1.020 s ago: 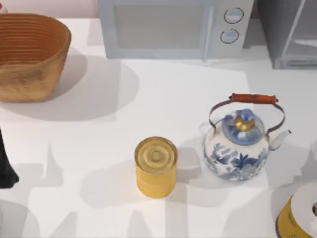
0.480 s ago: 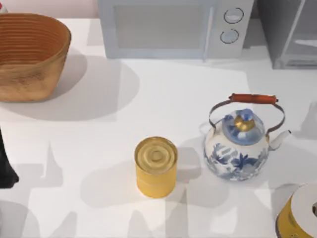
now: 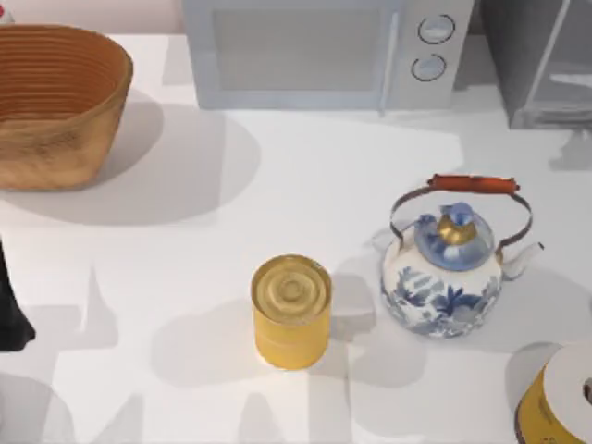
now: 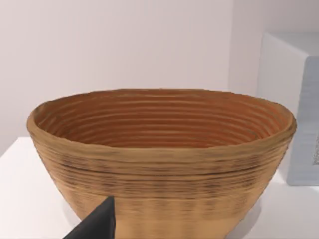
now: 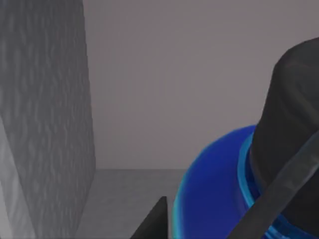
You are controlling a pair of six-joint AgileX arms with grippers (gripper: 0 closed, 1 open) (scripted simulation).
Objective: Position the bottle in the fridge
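The fridge [image 3: 541, 65] is the dark grey cabinet at the table's back right corner, with a thin pale bar handle [image 3: 548, 51] across its front. In the right wrist view a blue bottle [image 5: 214, 184] with a black cap [image 5: 289, 129] sits close up, and my right gripper [image 5: 219, 219] is shut on it, one dark finger [image 5: 152, 221] on each side. Behind the bottle are a plain grey back wall and a flat grey floor [image 5: 129, 186], with a textured grey panel [image 5: 45, 114] beside it. My left arm [image 3: 11, 310] stays parked at the table's left edge.
A paler grey microwave [image 3: 314, 51] stands at the back centre. A woven basket [image 3: 55, 102] sits back left. A yellow can [image 3: 291, 310] and a blue-and-white kettle [image 3: 449, 268] stand mid-table. A yellow and white object [image 3: 560, 398] sits at the front right corner.
The shadow on the table's right side has slid back toward the fridge. The can, kettle, basket and left arm have not moved.
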